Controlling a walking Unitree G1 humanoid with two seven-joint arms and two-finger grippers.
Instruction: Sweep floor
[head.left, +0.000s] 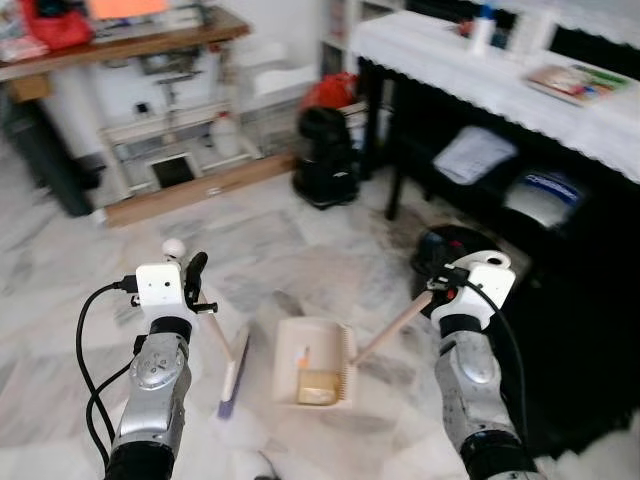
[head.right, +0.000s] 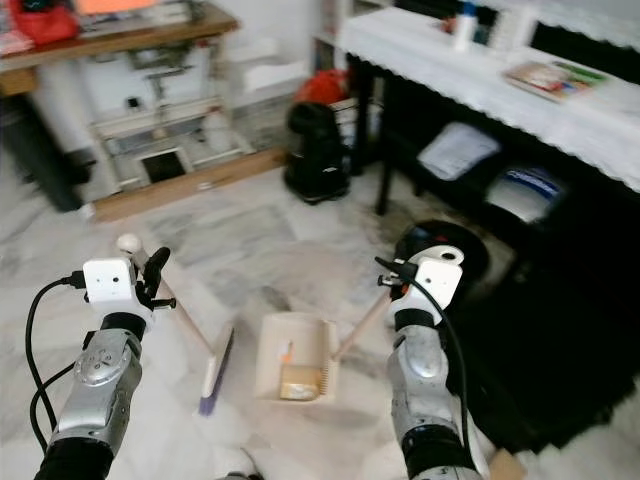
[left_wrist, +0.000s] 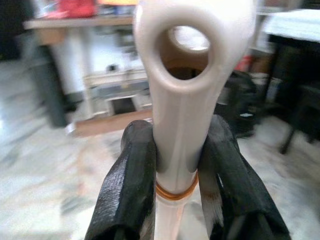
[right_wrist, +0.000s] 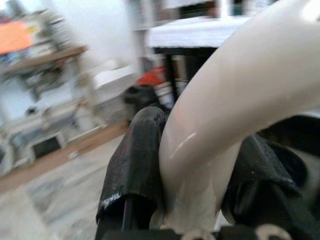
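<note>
Holding the broom (head.left: 232, 368) handle w/ our left gripper (left_wrist: 175, 170), jaws pinching it just below the hanging hole; bristle end rests on the marble floor (head.left: 300, 240). Our right gripper (right_wrist: 195, 165) has jaws clamped on the dustpan (head.left: 318, 360) handle; pan sits on floor just right of the broom head, w/ debris inside.

My 2 black fingers (left_wrist: 131, 190) clasp a cream broom handle (left_wrist: 182, 100) with an orange band. The dustpan (head.left: 316, 362) is cream, the brush bristles (head.left: 229, 402) purple-tipped, the floor (head.left: 300, 230) grey-veined white marble, and the counter (head.left: 500, 80) wears white lace cloth.
</note>
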